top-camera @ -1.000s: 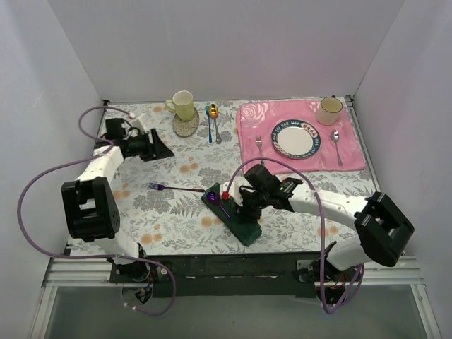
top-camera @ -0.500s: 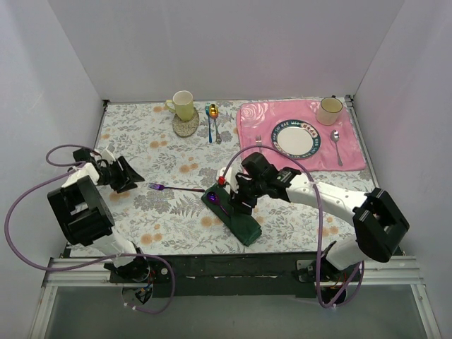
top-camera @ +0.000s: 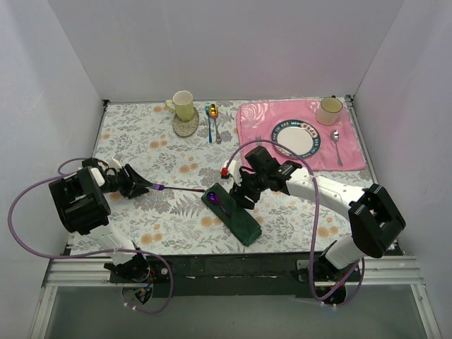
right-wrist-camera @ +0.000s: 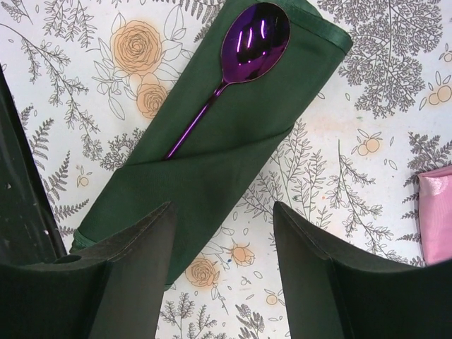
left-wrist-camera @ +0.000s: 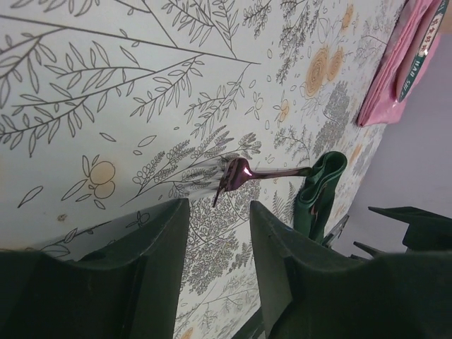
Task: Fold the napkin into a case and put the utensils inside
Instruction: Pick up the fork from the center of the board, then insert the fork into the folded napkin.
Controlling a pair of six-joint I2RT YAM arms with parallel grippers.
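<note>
The dark green napkin lies folded as a narrow case (top-camera: 235, 220) near the table's front, also in the right wrist view (right-wrist-camera: 212, 162). A purple spoon (right-wrist-camera: 244, 49) lies with its handle tucked under the case's diagonal flap and its bowl out on the cloth (top-camera: 217, 201). The purple fork (top-camera: 182, 189) lies flat on the table left of the case. Its tines (left-wrist-camera: 224, 185) are just ahead of my left gripper (left-wrist-camera: 219, 207), which is open and empty (top-camera: 145, 188). My right gripper (right-wrist-camera: 222, 212) hovers open over the case's lower half (top-camera: 240, 196), holding nothing.
A cream mug (top-camera: 183, 104) on a coaster and blue and gold spoons (top-camera: 212, 120) stand at the back. The pink placemat (top-camera: 258, 116) at back right carries a plate (top-camera: 279, 141), a cup (top-camera: 329, 109), a silver fork (top-camera: 259, 147) and a silver spoon (top-camera: 337, 145).
My left arm swung from the back left down to the fork's tines, its jaws narrowing slightly. My right gripper opened wider and drew back from the case, where the spoon lies.
</note>
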